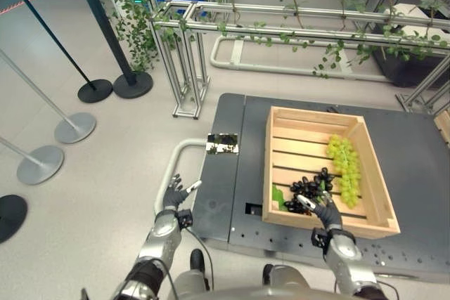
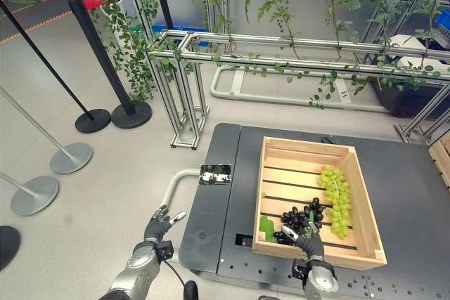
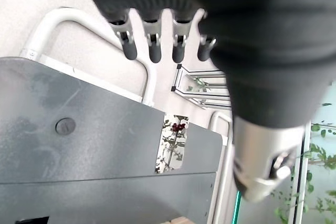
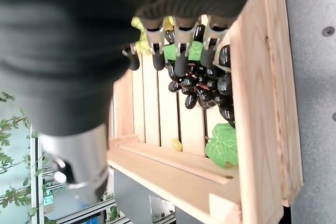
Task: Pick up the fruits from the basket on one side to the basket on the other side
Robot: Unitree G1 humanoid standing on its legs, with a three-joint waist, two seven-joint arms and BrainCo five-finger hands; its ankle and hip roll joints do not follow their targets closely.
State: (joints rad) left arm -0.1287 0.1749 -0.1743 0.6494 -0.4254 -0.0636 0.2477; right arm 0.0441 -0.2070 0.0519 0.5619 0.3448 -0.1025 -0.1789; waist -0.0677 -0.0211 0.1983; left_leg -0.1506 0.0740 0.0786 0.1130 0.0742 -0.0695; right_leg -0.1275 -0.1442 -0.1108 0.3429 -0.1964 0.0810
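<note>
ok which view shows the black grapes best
The right wrist view: the black grapes sit close up just past the right hand, in the wooden crate. Both eye views show them smaller, partly behind that hand. The left wrist view faces the grey platform.

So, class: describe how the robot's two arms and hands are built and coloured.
Both arms are silver-grey metal tubes. The left hand and right hand have silver fingers with dark tips, and a dark ribbed cover wraps each hand's back and wrist.

The right hand (image 1: 325, 210) covers part of the black grapes (image 1: 309, 186); a second wooden crate (image 1: 443, 126) (far right) is cut off.
</note>
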